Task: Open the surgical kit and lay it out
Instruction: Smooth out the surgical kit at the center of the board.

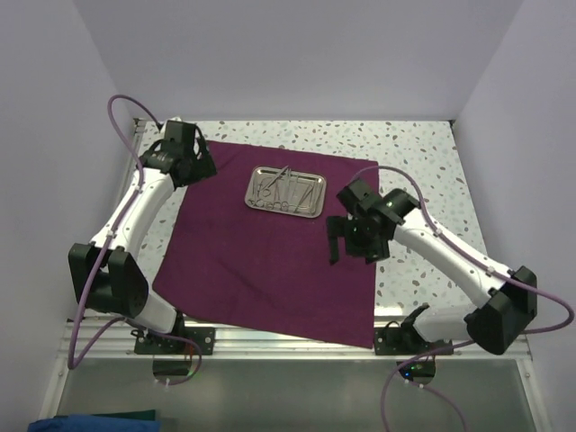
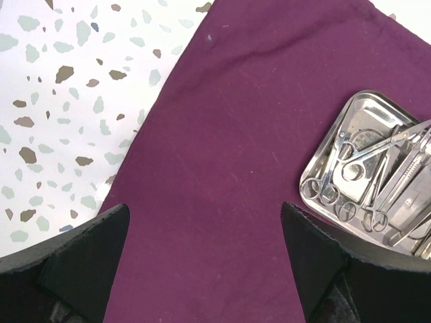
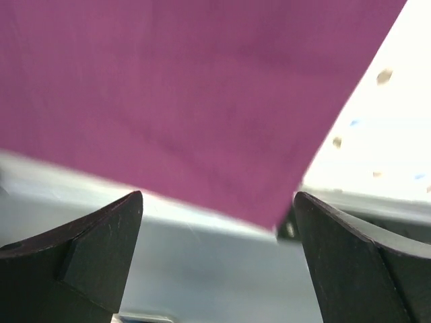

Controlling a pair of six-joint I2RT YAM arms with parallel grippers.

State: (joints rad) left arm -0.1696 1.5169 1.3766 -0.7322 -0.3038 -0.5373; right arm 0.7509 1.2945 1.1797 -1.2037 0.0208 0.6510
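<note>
Black fingers (image 2: pixel 74 269) of your left gripper (image 2: pixel 203 210) stand spread, nothing between them, hovering over the far-left part of the maroon cloth (image 2: pixel 229 134). Your right gripper (image 3: pixel 219 196) is also wide apart and empty, above the cloth's right side. Cloth lies unfolded and flat on the speckled table (image 1: pixel 409 144). Steel tray (image 1: pixel 253 191) sits on its far middle part, between your two grippers. Ring-handled instruments (image 2: pixel 397 182) lie piled inside it.

- cloth wrap (image 1: pixel 270 261) is showing plain dark maroon;
- steel tray (image 2: pixel 335 141) and instruments (image 2: pixel 384 142) are gleaming silver;
- table (image 1: pixel 405 144) is showing white with grey and brown speckles
</note>
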